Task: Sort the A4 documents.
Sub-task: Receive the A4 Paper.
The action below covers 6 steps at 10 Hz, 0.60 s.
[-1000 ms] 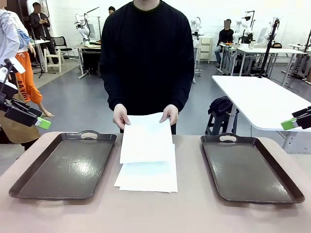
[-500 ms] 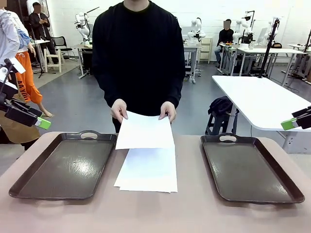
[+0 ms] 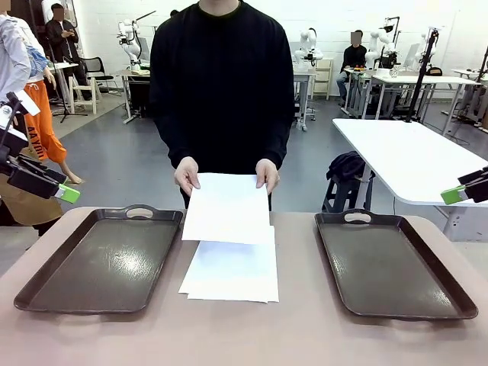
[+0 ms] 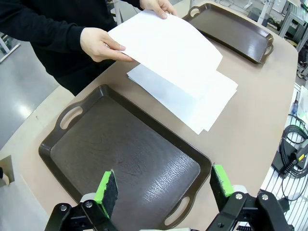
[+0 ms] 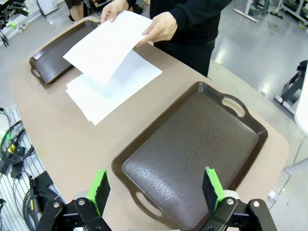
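A small stack of white A4 documents [image 3: 231,273] lies on the table between two dark brown trays. The person at the far side holds the top sheet [image 3: 226,207] by its far corners with both hands [image 3: 187,175], lifted off the stack. The same raised sheet [image 4: 168,48] and stack [image 4: 211,103] show in the left wrist view, and sheet [image 5: 105,45] and stack [image 5: 113,89] in the right wrist view. My left gripper [image 4: 166,185] hangs open high above the left tray [image 4: 125,159]. My right gripper [image 5: 156,190] hangs open high above the right tray [image 5: 192,154].
The left tray [image 3: 103,259] and right tray [image 3: 393,263] both hold nothing. My arms sit raised at the table's outer edges, left fingertip pad [image 3: 67,194] and right fingertip pad [image 3: 452,195]. Cables [image 5: 19,144] hang below the table's near edge.
The person still holds the top sheet lifted above the stack, at about the same height. Both arms stay still.
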Each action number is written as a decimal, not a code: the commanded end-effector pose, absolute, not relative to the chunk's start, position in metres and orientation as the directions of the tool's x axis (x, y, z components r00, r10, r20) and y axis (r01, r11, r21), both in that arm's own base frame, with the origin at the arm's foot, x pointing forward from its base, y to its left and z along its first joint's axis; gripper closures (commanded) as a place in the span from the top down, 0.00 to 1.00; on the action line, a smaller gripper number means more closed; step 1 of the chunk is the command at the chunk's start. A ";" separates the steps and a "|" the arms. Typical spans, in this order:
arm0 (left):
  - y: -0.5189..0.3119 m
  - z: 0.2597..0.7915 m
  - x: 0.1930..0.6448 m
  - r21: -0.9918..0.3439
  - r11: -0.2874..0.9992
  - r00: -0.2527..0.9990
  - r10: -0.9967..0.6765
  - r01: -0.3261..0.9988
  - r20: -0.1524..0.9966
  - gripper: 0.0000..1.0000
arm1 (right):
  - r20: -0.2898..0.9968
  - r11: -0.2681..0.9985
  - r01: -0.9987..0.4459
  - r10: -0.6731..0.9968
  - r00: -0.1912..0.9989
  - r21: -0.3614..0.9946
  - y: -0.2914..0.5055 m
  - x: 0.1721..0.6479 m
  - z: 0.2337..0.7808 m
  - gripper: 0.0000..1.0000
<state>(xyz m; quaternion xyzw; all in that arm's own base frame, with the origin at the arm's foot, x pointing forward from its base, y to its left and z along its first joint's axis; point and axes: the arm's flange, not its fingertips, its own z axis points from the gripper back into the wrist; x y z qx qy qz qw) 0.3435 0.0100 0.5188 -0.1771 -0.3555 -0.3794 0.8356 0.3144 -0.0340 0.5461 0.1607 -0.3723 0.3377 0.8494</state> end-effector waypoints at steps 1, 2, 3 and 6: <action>0.011 0.518 0.345 -0.027 0.642 0.451 -0.507 0.766 0.735 1.00 | 0.741 0.719 -0.694 0.455 0.495 0.022 -0.034 0.315 0.546 1.00; 0.011 0.518 0.345 -0.027 0.642 0.451 -0.507 0.766 0.735 1.00 | 0.741 0.719 -0.694 0.455 0.495 0.022 -0.034 0.315 0.546 1.00; 0.011 0.518 0.345 -0.027 0.642 0.451 -0.507 0.766 0.735 1.00 | 0.741 0.719 -0.694 0.455 0.495 0.022 -0.034 0.315 0.546 1.00; 0.011 0.518 0.345 -0.027 0.642 0.451 -0.507 0.766 0.735 1.00 | 0.741 0.719 -0.694 0.455 0.495 0.022 -0.034 0.315 0.546 1.00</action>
